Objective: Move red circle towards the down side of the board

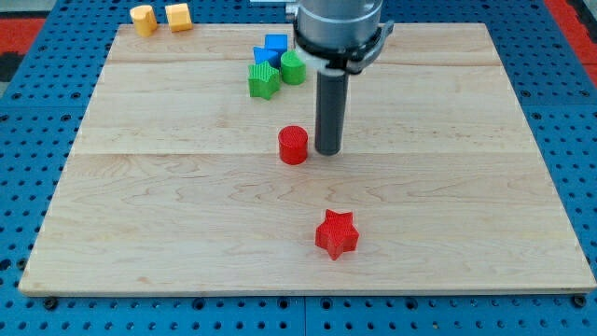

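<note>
The red circle (pixel 293 145) is a short red cylinder standing near the middle of the wooden board (pixel 168 205). My tip (pixel 327 151) rests on the board just to the right of the red circle, a small gap apart from it. The dark rod rises from the tip to the arm's head at the view's top.
A red star (pixel 337 233) lies below the tip. A green star (pixel 264 80), a green circle (pixel 293 67) and two blue blocks (pixel 272 49) cluster at the top middle. Two yellow-orange blocks (pixel 143 19) (pixel 178 16) sit at the board's top left edge.
</note>
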Motion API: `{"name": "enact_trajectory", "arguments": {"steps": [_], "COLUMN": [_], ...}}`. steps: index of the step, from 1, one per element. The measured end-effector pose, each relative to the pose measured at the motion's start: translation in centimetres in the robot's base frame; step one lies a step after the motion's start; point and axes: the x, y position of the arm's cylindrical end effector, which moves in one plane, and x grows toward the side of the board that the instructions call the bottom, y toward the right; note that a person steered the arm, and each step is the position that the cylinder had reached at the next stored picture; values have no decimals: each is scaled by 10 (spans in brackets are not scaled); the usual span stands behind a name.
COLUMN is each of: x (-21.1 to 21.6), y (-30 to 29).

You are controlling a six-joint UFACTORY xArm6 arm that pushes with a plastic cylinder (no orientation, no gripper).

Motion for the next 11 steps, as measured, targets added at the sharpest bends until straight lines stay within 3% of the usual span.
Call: {"name": "enact_trajectory", "arguments": {"steps": [1,2,3,4,5,6,7,9,11], "x": [-61,-63,12,46,-8,0,60,20,54], "y": [9,-25,-32,-32,-56,-99,-84,-71,-60]}}
